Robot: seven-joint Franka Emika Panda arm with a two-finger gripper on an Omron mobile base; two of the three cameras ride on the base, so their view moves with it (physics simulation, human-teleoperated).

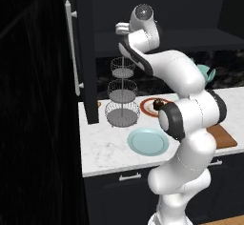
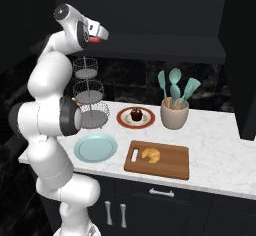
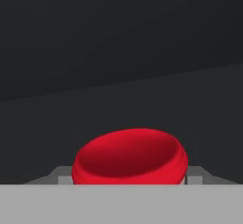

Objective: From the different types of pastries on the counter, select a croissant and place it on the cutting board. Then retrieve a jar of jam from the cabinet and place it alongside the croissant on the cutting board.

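The small golden-brown croissant (image 2: 150, 154) lies on the rectangular brown wooden cutting board (image 2: 170, 169), so the jam step is in hand. The two-finger gripper (image 2: 102, 35), raised at the black wall cabinet (image 1: 83, 52) well above the board, is clenched on the small red-lidded jar of jam (image 3: 129, 157). Next, the jar presumably must travel down beside the croissant. The hand view most clearly reveals the lid between the fingertips (image 3: 195, 174); the right base view alone shows the croissant.
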